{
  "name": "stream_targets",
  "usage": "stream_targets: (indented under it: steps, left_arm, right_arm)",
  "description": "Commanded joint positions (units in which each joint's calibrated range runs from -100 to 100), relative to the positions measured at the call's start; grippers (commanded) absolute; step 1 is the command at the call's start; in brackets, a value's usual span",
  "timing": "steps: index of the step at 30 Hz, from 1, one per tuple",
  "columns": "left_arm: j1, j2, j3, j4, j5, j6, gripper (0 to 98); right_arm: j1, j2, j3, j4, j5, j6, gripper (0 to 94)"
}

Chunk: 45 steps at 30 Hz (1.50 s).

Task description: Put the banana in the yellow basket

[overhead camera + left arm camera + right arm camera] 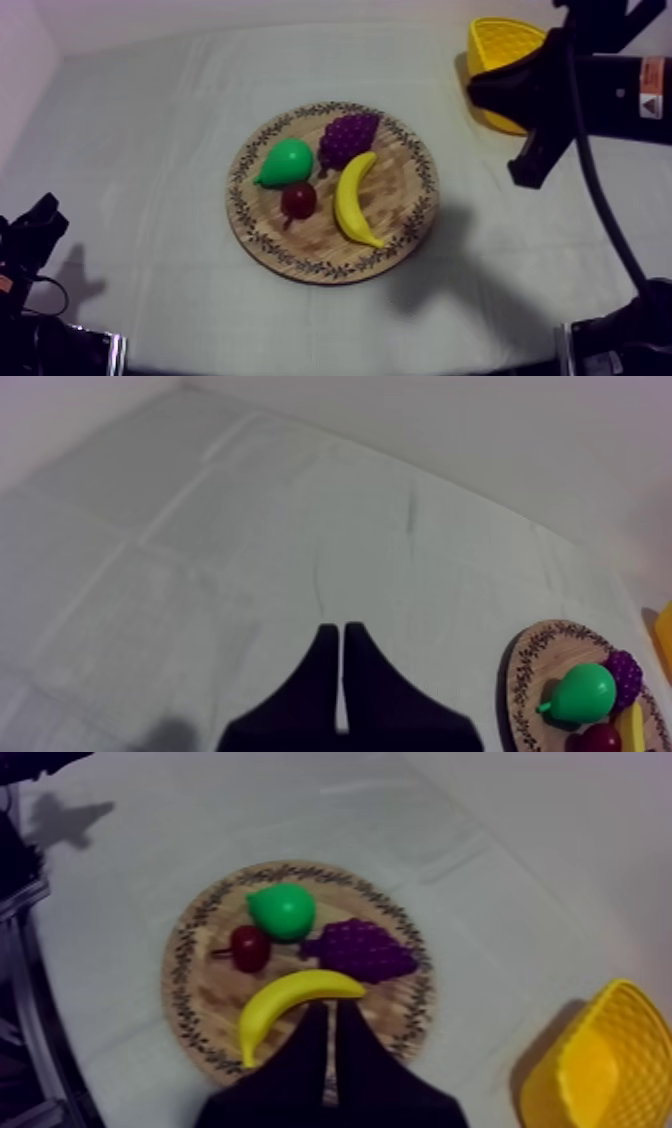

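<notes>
The yellow banana [355,200] lies on the right half of the round wooden board [402,215] at the table's centre, curving from beside the grapes toward the front rim. The yellow basket [497,45] stands at the back right, partly behind my right arm. My right gripper [331,1007] is shut on nothing, its fingers a narrow wedge hovering high at the back right by the basket, well off the board. At the front left my left gripper [341,628] is also shut, above bare cloth and well away from the board [528,666].
A green pear [285,162], purple grapes [348,137] and a small red fruit [298,200] share the board with the banana. The right arm [560,95] reaches in from the upper right over the basket. Open cloth surrounds the board.
</notes>
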<state>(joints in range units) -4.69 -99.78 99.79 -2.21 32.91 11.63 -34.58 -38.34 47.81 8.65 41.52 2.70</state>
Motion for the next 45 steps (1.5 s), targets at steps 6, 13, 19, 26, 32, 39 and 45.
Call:
stream_targets:
  steps: [6, 13, 19, 26, 32, 39, 45]
  left_arm:
    - [0.02, -0.05, -0.01, 0.03, -0.01, -0.01, 0.1]
    - [0.02, -0.05, -0.01, 0.03, -0.01, 0.02, 0.1]
    - [0.02, -0.05, -0.01, 0.03, -0.01, 0.01, 0.1]
    - [0.02, -0.05, -0.01, 0.03, -0.01, 0.02, 0.1]
    - [0.02, -0.05, -0.01, 0.03, -0.01, 0.02, 0.1]
    - [0.02, -0.05, -0.01, 0.03, -0.01, 0.02, 0.1]
    - [0.02, -0.05, -0.01, 0.03, -0.01, 0.02, 0.1]
  right_arm:
    - [-4.32, 5.64, -5.03, 0.88, 4.78, -4.91, 0.7]
    - [-6.79, 12.24, -11.44, 3.85, 9.92, -12.02, 0.7]
    - [-7.98, 16.34, -14.39, 5.68, 13.37, -17.02, 0.7]
    - [-8.48, 20.71, -19.58, 5.95, 20.67, -23.74, 0.8]
    - [-7.16, 22.87, -21.69, 5.18, 24.58, -27.3, 1.1]
    - [-7.68, 24.43, -21.22, 4.9, 27.97, -32.14, 10.0]
    - [-8.08, 26.35, -20.88, 4.51, 28.63, -34.35, 11.2]
